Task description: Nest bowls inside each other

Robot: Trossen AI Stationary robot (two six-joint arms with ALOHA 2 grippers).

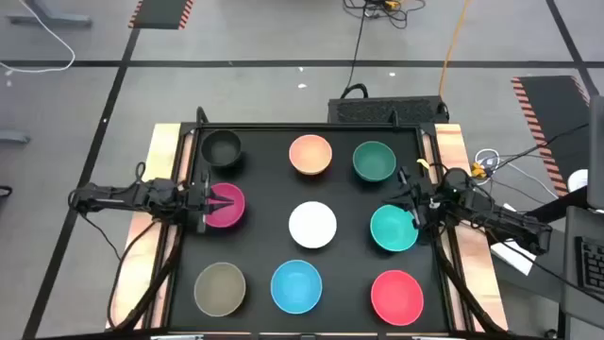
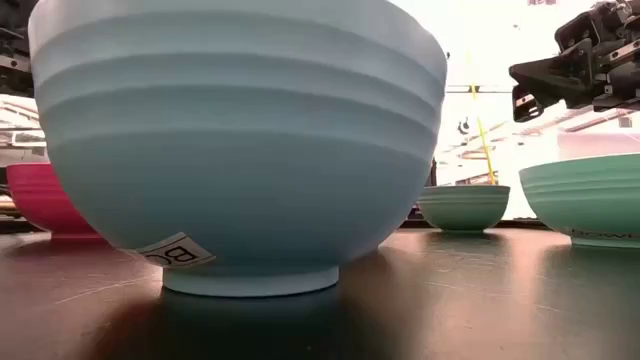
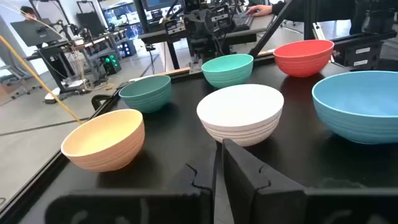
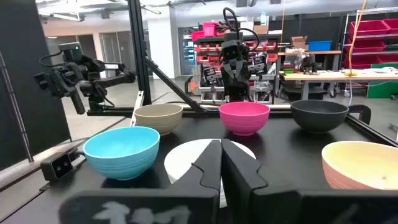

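A: Magenta first, I think: the magenta bowl [image 1: 225, 206] sits at nine o'clock on the black mat [image 1: 264, 170], and the left gripper [image 1: 209, 200] hangs right over its rim, fingers pressed together with nothing between them.

B: And the right gripper [image 1: 416, 205]?

A: At three o'clock, just beside the teal bowl [image 1: 394, 229], fingers also together and empty. All nine bowls lie apart in a three-by-three grid, none nested yet. White bowl [image 1: 312, 225] in the centre, peach bowl [image 1: 310, 155] at twelve, blue bowl [image 1: 296, 285] at six. Black bowl [image 1: 223, 147] at about ten, green bowl [image 1: 374, 161] at about two, olive bowl [image 1: 220, 287] at about seven, red bowl [image 1: 396, 296] at about five.

B: So what could go wrong?

A: My guess: with its fingers closed, the left gripper cannot take the magenta rim. If it descends like that it would likely push the bowl sideways or tip it.

B: And once it opens?

A: A thin rim pinch on a smooth, light bowl may slip or let it swing. Released off-centre or tilted over another bowl, it could perch on the rim instead of seating.

B: The arms themselves?

A: Both could head for the white bowl in the centre and crowd each other there.
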